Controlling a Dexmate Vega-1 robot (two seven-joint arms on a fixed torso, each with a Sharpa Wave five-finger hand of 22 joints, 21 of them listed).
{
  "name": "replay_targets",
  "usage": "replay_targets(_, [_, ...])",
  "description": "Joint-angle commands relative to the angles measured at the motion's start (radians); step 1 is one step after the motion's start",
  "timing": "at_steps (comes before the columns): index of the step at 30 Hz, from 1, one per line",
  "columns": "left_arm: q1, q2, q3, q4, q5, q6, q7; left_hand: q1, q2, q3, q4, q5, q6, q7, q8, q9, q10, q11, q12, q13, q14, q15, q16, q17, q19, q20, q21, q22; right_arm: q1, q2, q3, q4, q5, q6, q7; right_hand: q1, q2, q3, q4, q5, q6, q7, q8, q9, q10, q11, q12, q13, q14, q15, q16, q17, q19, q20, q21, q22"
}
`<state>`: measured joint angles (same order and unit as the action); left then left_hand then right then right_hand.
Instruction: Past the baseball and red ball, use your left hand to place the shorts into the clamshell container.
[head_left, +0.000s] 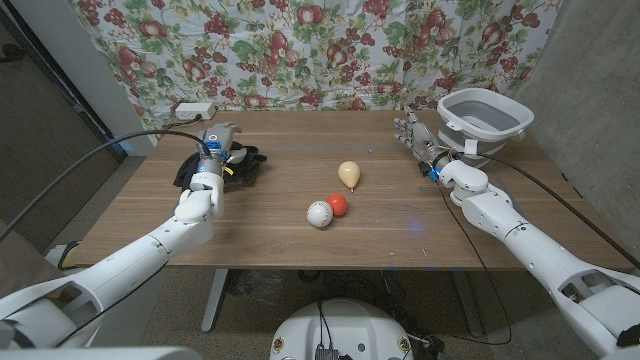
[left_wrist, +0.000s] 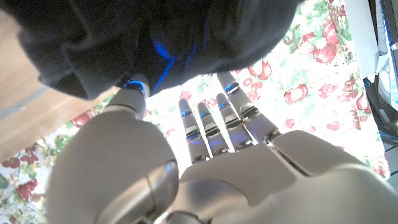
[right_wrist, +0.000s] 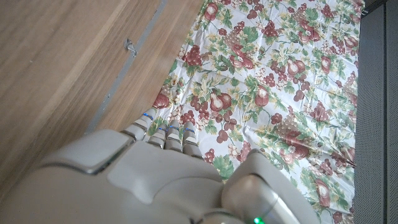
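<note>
Left hand (head_left: 213, 150) reaches over black shorts (head_left: 240, 165), grip not certain; right hand (head_left: 418, 135) waits, fingers apart, holding nothing.

No text, label, brand, number or sign can be read in any view. The white box (head_left: 194, 109) in the upper left of the head view, on the table's far edge, is too small to show any print.
</note>
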<state>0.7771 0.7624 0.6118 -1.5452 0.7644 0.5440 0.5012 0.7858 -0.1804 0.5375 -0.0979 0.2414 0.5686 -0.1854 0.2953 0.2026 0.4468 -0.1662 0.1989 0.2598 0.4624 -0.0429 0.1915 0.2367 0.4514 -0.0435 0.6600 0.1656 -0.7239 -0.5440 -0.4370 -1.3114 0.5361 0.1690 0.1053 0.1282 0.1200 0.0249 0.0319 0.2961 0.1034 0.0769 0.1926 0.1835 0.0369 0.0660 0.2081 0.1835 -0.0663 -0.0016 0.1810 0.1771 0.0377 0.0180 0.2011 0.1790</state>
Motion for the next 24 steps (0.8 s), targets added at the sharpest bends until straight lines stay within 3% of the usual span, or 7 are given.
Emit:
replay_targets(1, [0.055, 0.011, -0.063, -0.075, -0.05, -0.032, 0.104, -0.013, 0.0, -0.004, -0.003, 0.012, -0.007, -0.001, -0.01, 0.004, -0.003, -0.002, -0.001, -0.002, -0.007, -0.097, 0.005, -0.002, -0.007, 0.012, -0.007, 0.004, -0.019, -0.012, 0.004, -0.032, -0.002, -0.004, -0.012, 0.011, 0.004, 0.009, 0.001, -0.002, 0.011, -0.001, -0.001, 0.002, -0.001, 0.004, 0.003, 0.002, 0.003, -0.001, 0.003, 0.003, -0.001, 0.003, -0.003, 0.001])
replay_targets(24, [0.111, 0.019, -0.123, -0.143, -0.088, -0.035, 0.16, -0.036, 0.007, -0.012, -0.01, 0.026, -0.014, 0.004, -0.021, 0.004, -0.019, 0.003, -0.003, -0.012, -0.023, -0.09, 0.003, -0.013, -0.029, 0.023, -0.032, 0.006, -0.027, -0.015, 0.002, -0.053, -0.007, -0.007, -0.025, 0.011, 0.004, 0.01, 0.001, -0.003, 0.012, -0.003, -0.001, 0.002, -0.002, 0.005, 0.003, 0.002, 0.002, -0.001, 0.003, 0.003, -0.001, 0.003, -0.003, 0.001])
